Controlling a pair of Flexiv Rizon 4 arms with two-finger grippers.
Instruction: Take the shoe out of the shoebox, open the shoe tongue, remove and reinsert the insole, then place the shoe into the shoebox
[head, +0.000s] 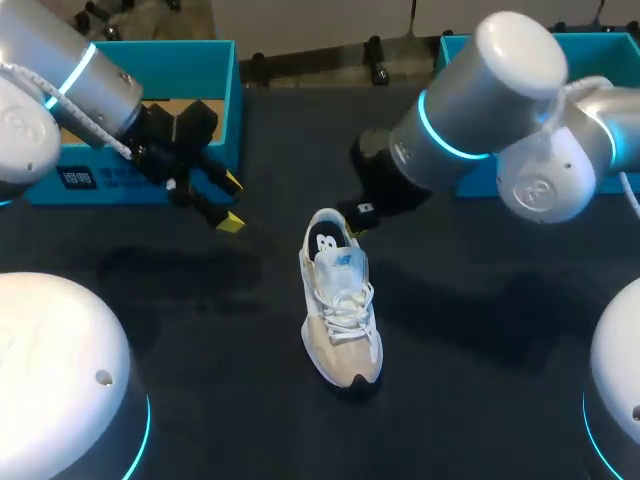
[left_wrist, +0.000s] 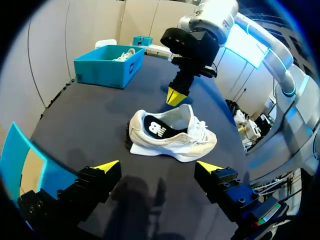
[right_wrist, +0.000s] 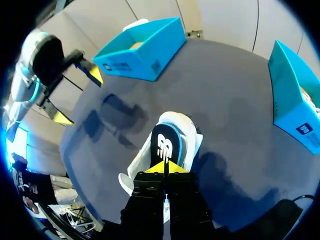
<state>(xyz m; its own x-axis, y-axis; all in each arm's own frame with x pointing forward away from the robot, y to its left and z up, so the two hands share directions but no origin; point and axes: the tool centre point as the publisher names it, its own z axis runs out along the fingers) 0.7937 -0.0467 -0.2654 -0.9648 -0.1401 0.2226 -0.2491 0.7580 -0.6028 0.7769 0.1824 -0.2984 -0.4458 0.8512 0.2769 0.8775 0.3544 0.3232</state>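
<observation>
Looks dark, matt and cloth-like across the table (head: 480, 380). Shows soft white mesh cloth and smooth pale panels on the shoe (head: 345, 345), woven cloth laces (head: 345, 300), and at 12 o'clock of them a smooth black insole (head: 326, 243). Reads as matt turquoise card on the left box (head: 190, 60), at 10 o'clock of the shoe, and the right box (head: 600, 42), at 2 o'clock. Gleams glossy, hard, white and grey on the arms (head: 480, 100). Looks like matt black plastic with smooth yellow tips on the left gripper (head: 231, 203) and right gripper (right_wrist: 165, 167).
</observation>
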